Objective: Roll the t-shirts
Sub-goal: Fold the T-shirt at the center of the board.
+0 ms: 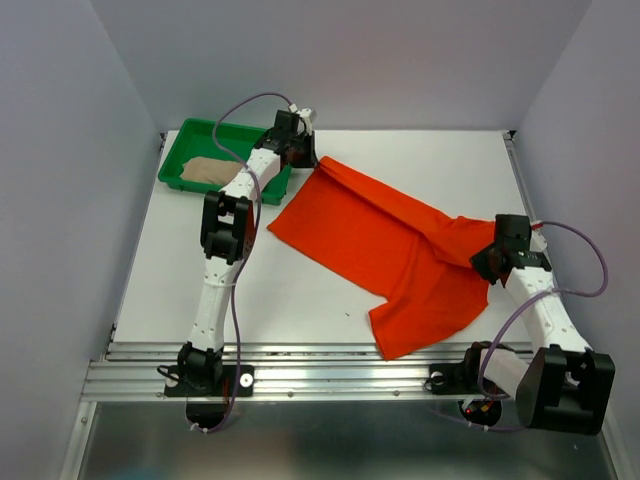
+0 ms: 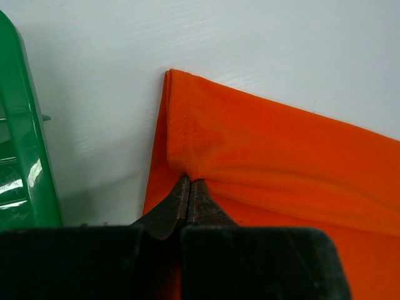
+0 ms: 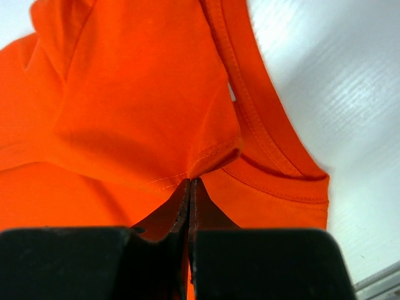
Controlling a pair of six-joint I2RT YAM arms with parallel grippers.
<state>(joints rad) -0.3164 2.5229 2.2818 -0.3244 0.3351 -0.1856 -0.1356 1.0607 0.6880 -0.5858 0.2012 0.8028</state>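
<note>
The orange-red t-shirt (image 1: 390, 250) lies spread on the white table, from the back centre to the front right. My left gripper (image 1: 303, 152) is shut on its far corner by the hem (image 2: 187, 125), next to the green tray. My right gripper (image 1: 487, 262) is shut on a sleeve hem (image 3: 206, 153) at the shirt's right side, with the collar (image 3: 275, 169) just beyond it. The beige-tan t-shirt (image 1: 210, 172) lies bunched inside the green tray.
The green plastic tray (image 1: 190, 135) stands at the back left corner of the table; its wall (image 2: 22, 156) is close on the left of my left gripper. The table's front edge rail (image 1: 300, 352) runs below the shirt. Grey walls close in at the back, left and right.
</note>
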